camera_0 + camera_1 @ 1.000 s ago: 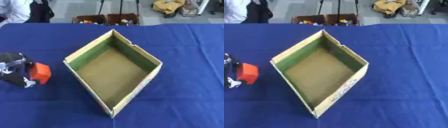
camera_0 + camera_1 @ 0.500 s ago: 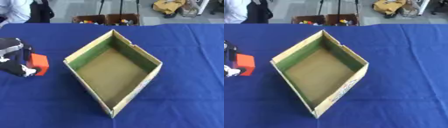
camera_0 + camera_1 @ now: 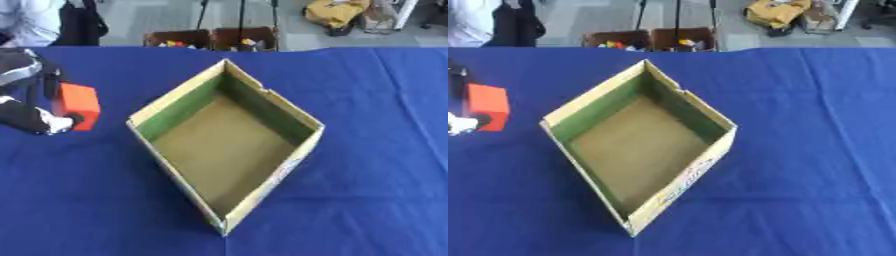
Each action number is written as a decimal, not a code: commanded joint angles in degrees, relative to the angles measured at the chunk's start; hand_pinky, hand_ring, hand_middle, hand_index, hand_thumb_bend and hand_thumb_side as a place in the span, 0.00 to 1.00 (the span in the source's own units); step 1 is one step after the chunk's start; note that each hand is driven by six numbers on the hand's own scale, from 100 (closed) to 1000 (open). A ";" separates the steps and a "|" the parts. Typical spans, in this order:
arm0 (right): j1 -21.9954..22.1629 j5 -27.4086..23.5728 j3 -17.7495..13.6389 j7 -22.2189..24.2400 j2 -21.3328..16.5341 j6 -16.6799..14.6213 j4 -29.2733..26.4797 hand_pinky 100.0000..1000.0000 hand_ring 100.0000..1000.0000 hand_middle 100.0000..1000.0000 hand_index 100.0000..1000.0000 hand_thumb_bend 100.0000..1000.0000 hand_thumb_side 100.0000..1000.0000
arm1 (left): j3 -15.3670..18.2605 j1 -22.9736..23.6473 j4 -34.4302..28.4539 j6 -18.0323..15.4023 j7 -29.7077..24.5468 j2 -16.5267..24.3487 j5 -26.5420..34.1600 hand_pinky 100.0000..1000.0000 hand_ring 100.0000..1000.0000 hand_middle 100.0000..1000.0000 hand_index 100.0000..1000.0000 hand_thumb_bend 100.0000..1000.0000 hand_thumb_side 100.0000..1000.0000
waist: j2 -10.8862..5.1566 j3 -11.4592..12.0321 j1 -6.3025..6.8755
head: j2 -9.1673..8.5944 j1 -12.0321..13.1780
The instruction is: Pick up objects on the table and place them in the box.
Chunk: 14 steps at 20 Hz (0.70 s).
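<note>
My left hand point(image 3: 31, 100) is at the left edge, above the blue table, shut on an orange block point(image 3: 77, 105). Its black fingers curl behind the block and the white-tipped thumb presses the block's lower front. The open cardboard box point(image 3: 227, 145) sits in the middle of the table, turned like a diamond, with green inner walls and a bare brown floor. The block hangs to the left of the box's left corner, apart from it. In the right eye view the block point(image 3: 486, 106) shows with the thumb tip and part of a black finger beside it. My right hand shows in neither view.
The blue cloth point(image 3: 376, 150) covers the whole table. Beyond the far edge stand two brown crates point(image 3: 214, 39) of small items, a yellow bag point(image 3: 337, 12) on the floor, and a person at the upper left corner.
My left hand has lifted the orange block and carried it up and away from me. The box has stayed put.
</note>
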 commanded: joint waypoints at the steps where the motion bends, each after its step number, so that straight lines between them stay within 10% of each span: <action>1: -0.25 -0.47 -0.24 -0.28 -1.29 -0.02 -1.01 0.73 0.67 0.73 0.71 0.00 0.61 | 1.29 -2.59 -2.89 -0.06 0.27 2.07 0.23 0.05 0.38 0.42 0.53 0.00 0.37 | -2.38 -0.04 1.09 | 0.54 0.02; 14: -0.43 -1.09 0.39 0.44 -1.18 -0.09 -1.01 0.73 0.67 0.73 0.71 0.00 0.61 | -4.28 -17.70 -3.49 -1.70 -2.80 -6.98 3.94 0.04 0.37 0.39 0.50 0.00 0.37 | -3.22 -1.82 2.02 | 0.75 1.32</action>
